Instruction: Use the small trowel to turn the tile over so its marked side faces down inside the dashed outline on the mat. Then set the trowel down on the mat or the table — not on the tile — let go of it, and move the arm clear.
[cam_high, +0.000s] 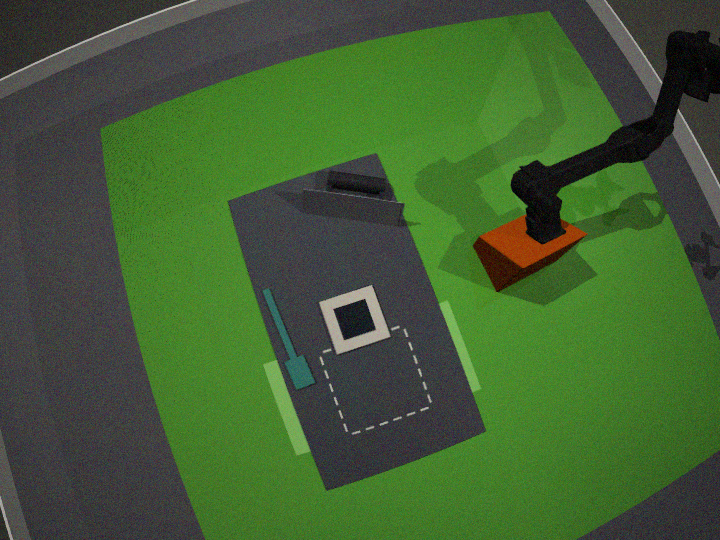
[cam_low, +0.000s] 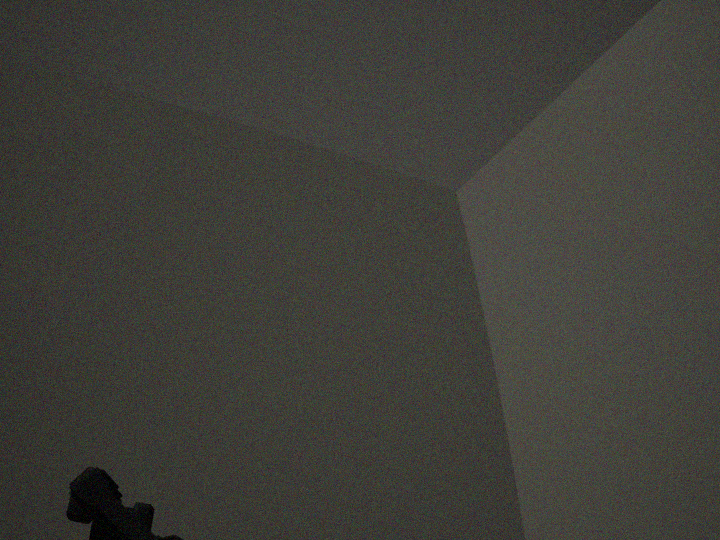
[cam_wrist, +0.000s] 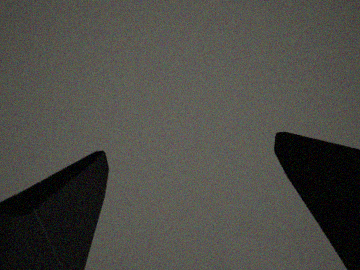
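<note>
Top view: square tile (cam_high: 328, 313), pale border around dark center, lies on dark gray mat (cam_high: 290, 244), one edge overlapping dashed outline (cam_high: 424, 383), mostly outside it. Teal trowel (cam_high: 299, 372) flat on mat beside tile, not touching. Black arm (cam_high: 599, 156) on orange base (cam_high: 500, 238) extends away from mat.

Exterior view: dark arm part at lower left; tile out of frame.

Wrist view: claw (cam_wrist: 192, 150) nearly fully open, nothing held.

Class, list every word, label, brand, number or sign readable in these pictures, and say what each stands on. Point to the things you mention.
No readable text anywhere: none on the tile (cam_high: 329, 313), the trowel (cam_high: 299, 372), the mat (cam_high: 290, 249) or the orange block (cam_high: 523, 249).
The only marking like a sign is the wordless dashed outline (cam_high: 330, 380) on the mat.
</note>
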